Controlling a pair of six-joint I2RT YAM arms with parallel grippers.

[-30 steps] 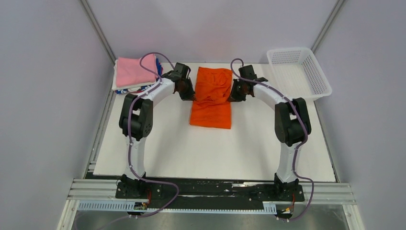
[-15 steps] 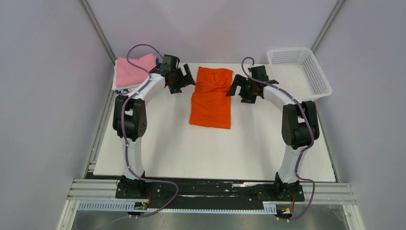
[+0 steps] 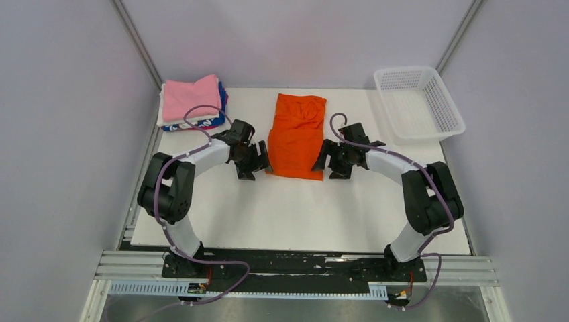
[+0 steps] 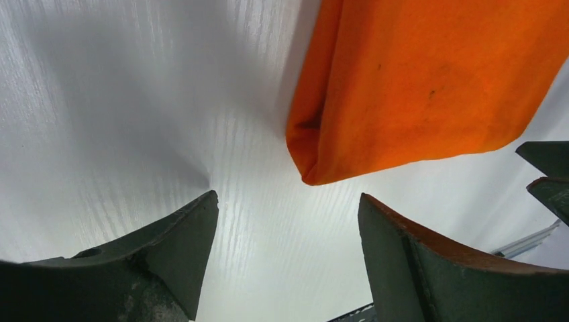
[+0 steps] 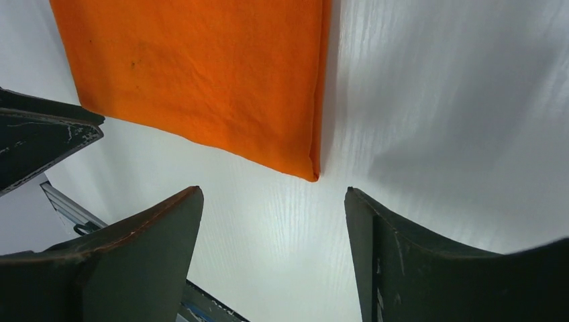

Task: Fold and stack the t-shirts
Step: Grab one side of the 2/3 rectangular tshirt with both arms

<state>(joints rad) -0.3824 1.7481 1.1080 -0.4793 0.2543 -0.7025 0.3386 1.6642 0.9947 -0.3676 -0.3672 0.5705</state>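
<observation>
Left tool [image 3: 257, 162] and right tool [image 3: 325, 159] have pulled nearer, flanking the orange t-shirt [image 3: 296, 136], both open (apparently empty).

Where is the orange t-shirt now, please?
In the top view, the orange t-shirt lies centrally, its near end between the left gripper and right gripper.

Pale grey walls [image 3: 295, 40] on three sides; white tabletop [image 3: 295, 215]; aluminium rail [image 3: 463, 272] along near edge; even light.
</observation>
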